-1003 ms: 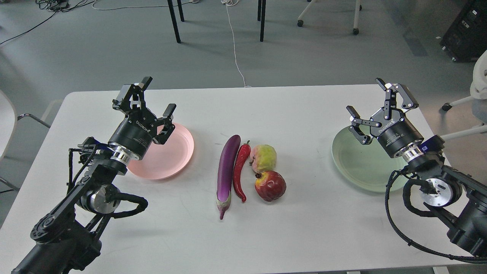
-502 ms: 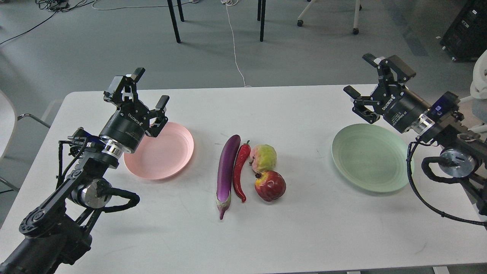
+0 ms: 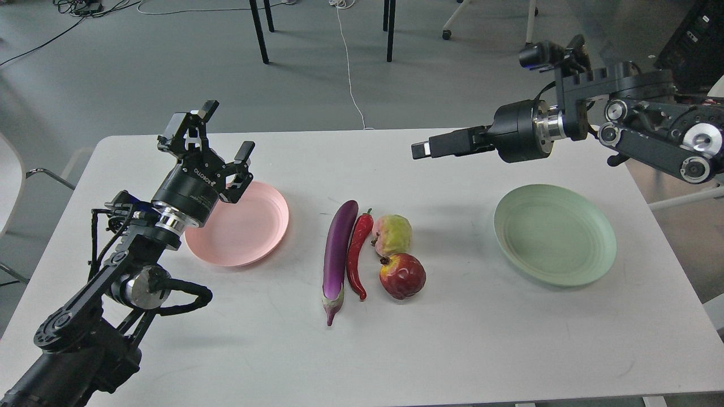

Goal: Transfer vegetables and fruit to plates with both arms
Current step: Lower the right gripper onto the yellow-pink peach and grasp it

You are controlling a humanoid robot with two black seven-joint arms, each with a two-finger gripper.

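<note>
Head view: the eggplant (image 3: 337, 251), chili pepper (image 3: 358, 255), yellow-green fruit (image 3: 392, 234) and pomegranate (image 3: 402, 275) lie packed mid-table between the pink plate (image 3: 266, 237) and green plate (image 3: 588, 265). Left gripper (image 3: 219, 131) is spread; right gripper (image 3: 424, 150), side-on, unclear. Glossy, rounded, touching produce could roll or get nudged.

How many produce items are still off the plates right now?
4, all mid-table between the plates: eggplant, chili pepper, yellow-green fruit behind the dark-red fruit. None looks hidden.
</note>
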